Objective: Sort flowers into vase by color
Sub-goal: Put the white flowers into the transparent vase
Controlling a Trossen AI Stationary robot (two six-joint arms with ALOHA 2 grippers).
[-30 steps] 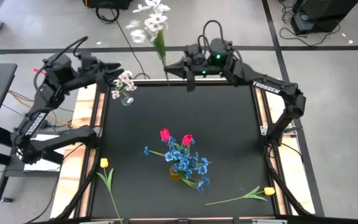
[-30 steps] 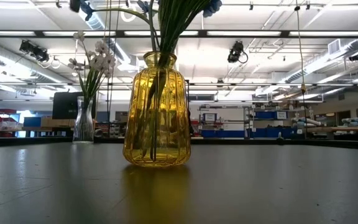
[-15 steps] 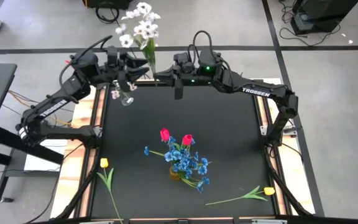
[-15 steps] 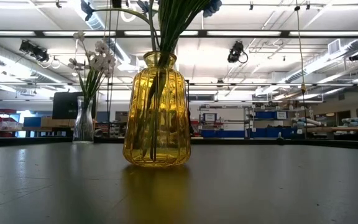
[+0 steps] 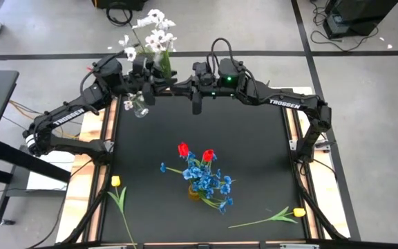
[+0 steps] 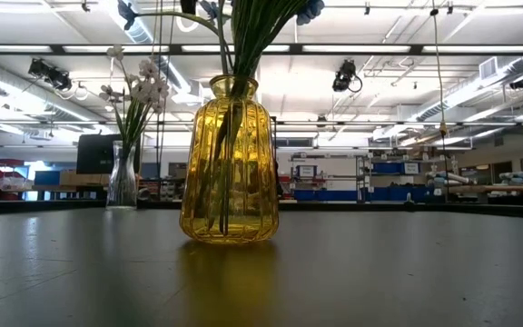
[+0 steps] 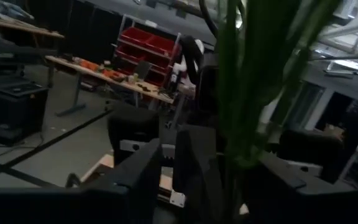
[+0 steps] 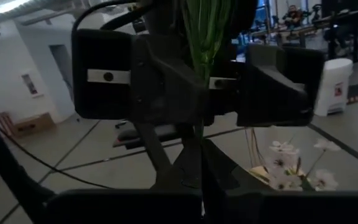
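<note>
A white spray flower (image 5: 152,38) stands upright above the table's far edge, its green stem (image 8: 205,37) in my shut right gripper (image 5: 175,86). My left gripper (image 5: 159,84) has come in from the left. Its fingers are open and stand on either side of that stem, one finger (image 8: 166,81) close beside it. Whether they touch it I cannot tell. A clear vase (image 5: 140,105) with white flowers stands at the far left. A yellow vase (image 6: 230,163) at the centre holds blue sprays and two red tulips (image 5: 184,149). Two yellow tulips (image 5: 116,181) (image 5: 298,212) lie near the front edge. My right gripper pinches the lower part of the white flower's stem (image 8: 199,134) between its two fingers. The fingers lie level, coming from the table's right, across the stem. The flower stands upright above them, lifted clear of the table.
The dark table top (image 5: 254,138) lies bare between the vases and the right edge. The clear vase stands just below and left of the two grippers. Beyond the far edge is grey floor with cables.
My left gripper has swung toward the table's right, over the clear vase, up to the held stem. My right gripper has carried the white flower a little toward the left. The flower has stayed upright.
</note>
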